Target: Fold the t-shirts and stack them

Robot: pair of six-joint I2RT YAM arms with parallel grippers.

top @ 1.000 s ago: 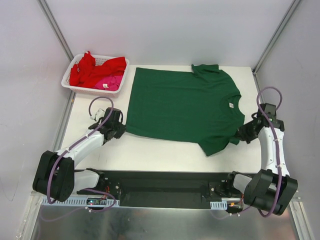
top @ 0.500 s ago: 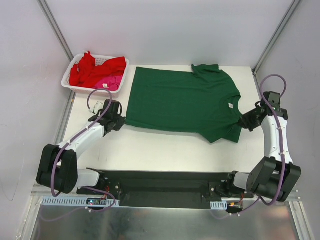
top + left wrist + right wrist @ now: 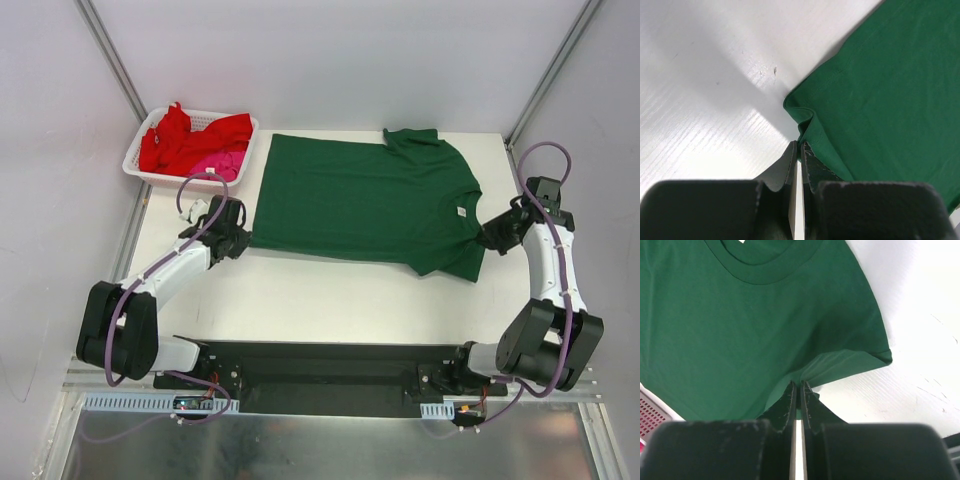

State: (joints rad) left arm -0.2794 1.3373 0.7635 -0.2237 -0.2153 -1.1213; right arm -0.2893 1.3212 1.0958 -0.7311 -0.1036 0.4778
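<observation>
a dark green t-shirt (image 3: 365, 205) lies spread flat on the white table (image 3: 300, 300). the left gripper (image 3: 799, 145) is pinched closed on its hem corner. the right gripper (image 3: 798, 384) is pinched closed on fabric by the near sleeve. red and pink t-shirts (image 3: 195, 140) sit in the basket (image 3: 135, 168). the first fold seems in hand; next, both arms likely need to lift together and carry the near edge across.

You cannot see the pink t-shirt (image 3: 218, 165) whole: the red t-shirts (image 3: 175, 140) cover most of it in the basket (image 3: 160, 179) at the table's (image 3: 300, 290) far left corner. The green t-shirt's (image 3: 360, 200) neck label (image 3: 461, 211) is too small to read, and both wrist views cut that shirt off at their edges.
</observation>
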